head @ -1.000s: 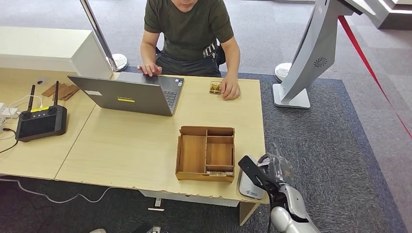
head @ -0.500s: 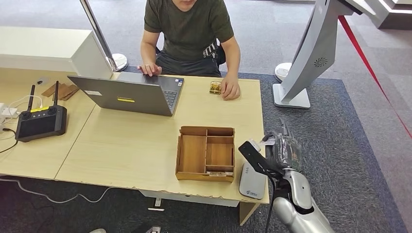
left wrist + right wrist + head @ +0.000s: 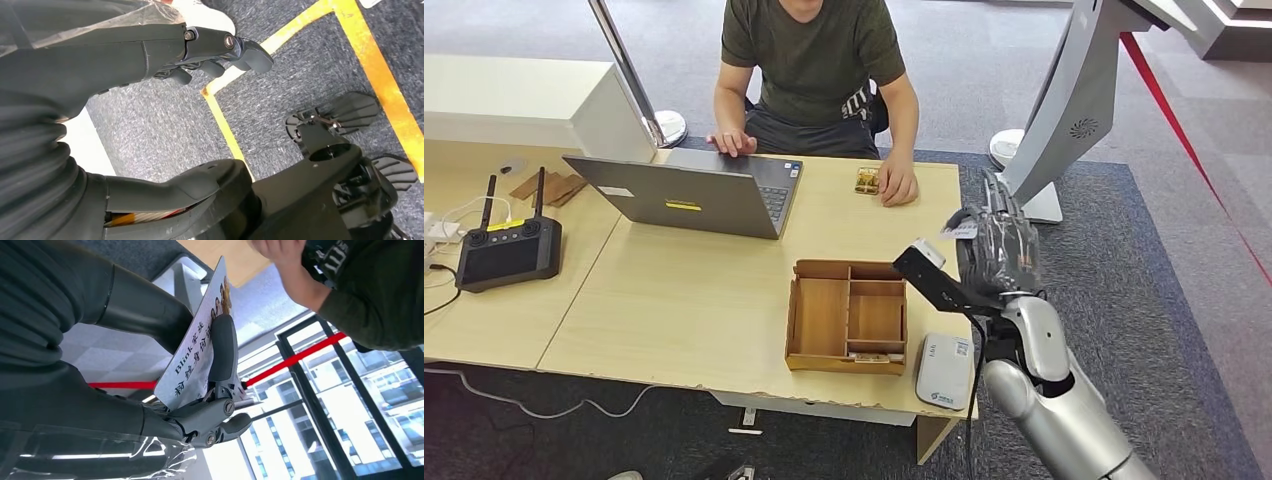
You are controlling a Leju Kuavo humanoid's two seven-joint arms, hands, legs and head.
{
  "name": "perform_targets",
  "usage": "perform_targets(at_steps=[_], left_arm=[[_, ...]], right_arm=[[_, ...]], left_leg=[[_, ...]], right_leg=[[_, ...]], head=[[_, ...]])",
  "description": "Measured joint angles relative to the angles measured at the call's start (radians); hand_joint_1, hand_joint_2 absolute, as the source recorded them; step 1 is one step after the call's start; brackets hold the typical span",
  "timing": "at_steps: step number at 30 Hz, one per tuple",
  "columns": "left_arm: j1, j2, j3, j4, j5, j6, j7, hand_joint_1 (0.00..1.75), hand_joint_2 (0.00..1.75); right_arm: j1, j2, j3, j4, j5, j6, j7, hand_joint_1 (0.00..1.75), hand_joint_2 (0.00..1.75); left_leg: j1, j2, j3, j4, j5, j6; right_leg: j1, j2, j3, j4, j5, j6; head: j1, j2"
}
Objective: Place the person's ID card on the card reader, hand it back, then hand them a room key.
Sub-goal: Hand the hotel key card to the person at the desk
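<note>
The robot's right hand (image 3: 996, 248) pinches the ID card (image 3: 196, 352) between thumb and fingers, raised beyond the white card reader (image 3: 944, 371) on the table (image 3: 674, 300), toward the seated person (image 3: 814, 60). The left hand (image 3: 150, 90) hangs above the carpet, fingers apart, holding nothing.

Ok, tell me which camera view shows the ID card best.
The right wrist view: the ID card is close up, its printed text and small photos visible, pinched by the right robot hand. The head view shows just a small white sliver at that hand's fingers. The left wrist view looks at the floor.
</note>
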Motion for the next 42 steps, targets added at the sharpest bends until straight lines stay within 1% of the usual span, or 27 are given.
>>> perform_targets(at_steps=[2,9,10,11,13,15,18,27,42], left_arm=[[-0.003,-0.001,0.000,0.000,-0.002,-0.003,0.003,0.00,1.75],[-0.003,-0.002,0.000,0.000,-0.002,-0.004,0.004,0.00,1.75],[-0.006,-0.003,0.000,0.000,-0.004,-0.006,0.005,0.00,1.75],[-0.010,-0.005,0.000,0.000,-0.006,-0.009,0.007,0.00,1.75],[-0.021,-0.013,-0.001,0.000,-0.013,-0.020,0.009,0.00,1.75],[-0.027,-0.018,-0.001,0.000,-0.015,-0.026,0.010,0.00,1.75],[-0.027,-0.021,-0.001,0.000,-0.016,-0.026,0.010,0.00,1.75],[-0.027,-0.021,-0.001,0.000,-0.016,-0.026,0.013,0.00,1.75],[-0.026,-0.022,-0.001,0.000,-0.013,-0.024,0.013,0.00,1.75]], right_arm=[[-0.017,0.007,0.009,0.000,0.000,0.007,-0.001,1.75,1.75],[-0.019,0.008,0.011,0.000,0.000,0.009,-0.001,1.75,1.75],[-0.036,0.015,0.022,0.006,-0.007,0.019,-0.004,1.75,1.75],[-0.065,0.028,0.041,0.020,-0.023,0.033,-0.014,1.75,1.75],[-0.163,0.085,0.112,0.095,-0.084,0.062,-0.048,1.75,1.75],[-0.235,0.136,0.173,0.178,-0.143,0.062,-0.074,1.75,1.75],[-0.263,0.159,0.206,0.227,-0.171,0.053,-0.081,1.75,1.75],[-0.286,0.177,0.249,0.285,-0.179,0.051,-0.082,1.75,1.75],[-0.301,0.187,0.296,0.338,-0.174,0.050,-0.074,1.75,1.75]], left_leg=[[0.000,0.000,0.000,0.000,0.000,0.000],[0.000,0.000,0.000,0.000,0.000,0.000],[0.000,0.000,0.000,0.000,0.000,0.000],[0.000,0.000,0.000,0.000,0.000,0.000],[0.000,0.000,-0.001,0.000,0.000,0.000],[0.000,0.000,-0.001,0.000,0.000,0.000],[0.000,0.000,-0.001,0.000,0.000,0.000],[0.000,0.000,-0.001,0.000,0.000,0.000],[0.000,0.000,-0.001,0.000,0.000,0.000]], right_leg=[[0.000,0.000,0.000,0.000,0.000,0.000],[0.000,0.000,0.000,0.000,0.000,0.000],[0.000,0.000,0.000,0.000,0.000,0.000],[0.000,0.000,0.000,0.000,0.000,0.000],[0.000,0.000,-0.001,0.001,0.000,0.000],[0.000,0.000,-0.001,0.001,0.000,0.000],[0.000,0.000,-0.001,0.001,0.000,0.000],[0.000,0.000,-0.002,0.001,0.000,0.000],[0.000,0.000,-0.002,0.001,0.000,0.000]], head=[[0.000,0.000],[0.000,0.000],[0.000,0.000],[0.000,0.000],[0.000,0.000],[0.000,0.000],[0.000,0.000],[0.000,0.000],[0.000,0.000]])
